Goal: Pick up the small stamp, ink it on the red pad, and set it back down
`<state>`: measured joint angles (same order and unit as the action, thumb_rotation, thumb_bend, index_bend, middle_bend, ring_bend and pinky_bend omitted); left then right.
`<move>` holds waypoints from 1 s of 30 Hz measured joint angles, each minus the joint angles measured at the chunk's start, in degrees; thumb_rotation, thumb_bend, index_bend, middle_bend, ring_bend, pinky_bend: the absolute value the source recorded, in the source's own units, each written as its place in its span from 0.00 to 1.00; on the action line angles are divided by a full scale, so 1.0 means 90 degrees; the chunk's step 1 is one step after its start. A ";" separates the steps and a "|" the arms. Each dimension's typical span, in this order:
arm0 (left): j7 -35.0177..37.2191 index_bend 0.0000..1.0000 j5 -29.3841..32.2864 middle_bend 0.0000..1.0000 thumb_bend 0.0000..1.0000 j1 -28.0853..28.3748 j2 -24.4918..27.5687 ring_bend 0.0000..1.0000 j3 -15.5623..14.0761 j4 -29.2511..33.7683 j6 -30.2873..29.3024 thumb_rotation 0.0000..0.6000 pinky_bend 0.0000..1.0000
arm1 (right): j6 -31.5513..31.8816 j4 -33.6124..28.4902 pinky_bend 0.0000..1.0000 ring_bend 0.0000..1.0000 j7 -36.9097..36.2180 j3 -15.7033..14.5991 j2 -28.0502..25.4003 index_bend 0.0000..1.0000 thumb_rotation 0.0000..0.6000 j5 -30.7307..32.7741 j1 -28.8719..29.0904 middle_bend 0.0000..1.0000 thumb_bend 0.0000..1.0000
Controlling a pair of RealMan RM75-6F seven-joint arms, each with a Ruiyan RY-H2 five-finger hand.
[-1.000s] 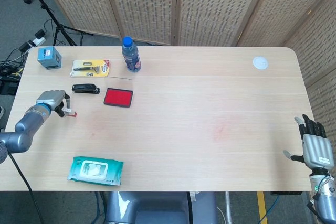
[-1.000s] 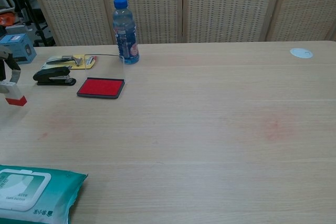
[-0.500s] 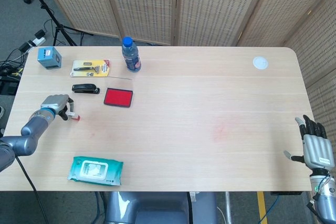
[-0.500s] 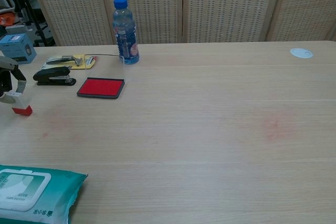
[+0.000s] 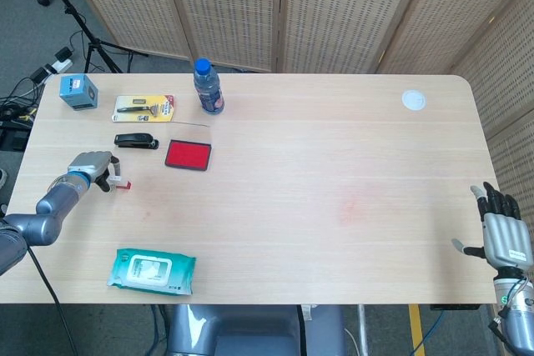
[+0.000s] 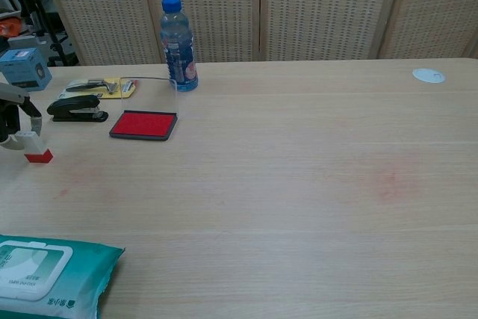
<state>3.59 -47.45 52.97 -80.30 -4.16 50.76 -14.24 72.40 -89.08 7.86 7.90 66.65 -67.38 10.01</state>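
The small stamp [image 5: 122, 183], white on top with a red base, stands on the table at the left edge, also in the chest view as the stamp [image 6: 33, 149]. My left hand [image 5: 90, 162] is against its left side and its fingers [image 6: 9, 121] still hold the white top, though one finger arches a little above it. The red ink pad [image 5: 188, 156] lies open up and to the right of the stamp, seen too as the pad [image 6: 143, 124]. My right hand [image 5: 505, 238] hangs off the table's right edge, fingers apart and holding nothing.
A black stapler [image 5: 136, 140], a yellow card with a tool [image 5: 143, 107], a blue box [image 5: 78, 91] and a water bottle [image 5: 208, 87] stand behind the pad. A green wipes pack [image 5: 151, 271] lies near the front edge. A white disc [image 5: 413, 100] sits far right.
My left hand has lowered the stamp onto the table and shifted it slightly right. One finger has lifted off its top. The right hand has not moved.
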 measured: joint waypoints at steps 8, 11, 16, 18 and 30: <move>0.0006 0.39 -0.0033 0.96 0.33 0.0008 0.0060 1.00 0.0040 0.0044 0.0009 1.00 0.99 | 0.0001 0.0007 0.00 0.00 -0.0009 -0.0001 0.0003 0.00 1.00 -0.0005 -0.0001 0.00 0.00; 0.0030 0.35 -0.0066 0.96 0.32 -0.0006 0.0151 1.00 0.0085 0.0140 -0.0025 1.00 0.99 | 0.0002 0.0004 0.00 0.00 -0.0002 -0.0004 0.0005 0.00 1.00 -0.0007 -0.0001 0.00 0.00; 0.0056 0.28 -0.0160 0.92 0.22 -0.0049 0.0355 0.99 0.0164 0.0349 -0.0167 1.00 0.99 | 0.0000 -0.0024 0.00 0.00 0.0018 -0.0014 -0.0002 0.00 1.00 -0.0015 -0.0001 0.00 0.00; 0.0075 0.25 -0.0228 0.84 0.16 -0.0089 0.0543 0.94 0.0218 0.0577 -0.0293 1.00 0.95 | 0.0006 -0.0056 0.00 0.00 0.0026 -0.0015 -0.0017 0.00 1.00 -0.0015 -0.0005 0.00 0.00; 0.0619 0.02 -0.1352 0.00 0.04 -0.1043 0.2729 0.00 0.0597 0.3476 -0.2066 1.00 0.04 | 0.0210 -0.0285 0.00 0.00 -0.0034 -0.0082 -0.0125 0.00 1.00 -0.0293 -0.0086 0.00 0.00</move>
<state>9.16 -59.62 43.59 -55.74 1.22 82.04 -32.83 74.29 -91.64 7.56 7.16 65.52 -70.02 9.24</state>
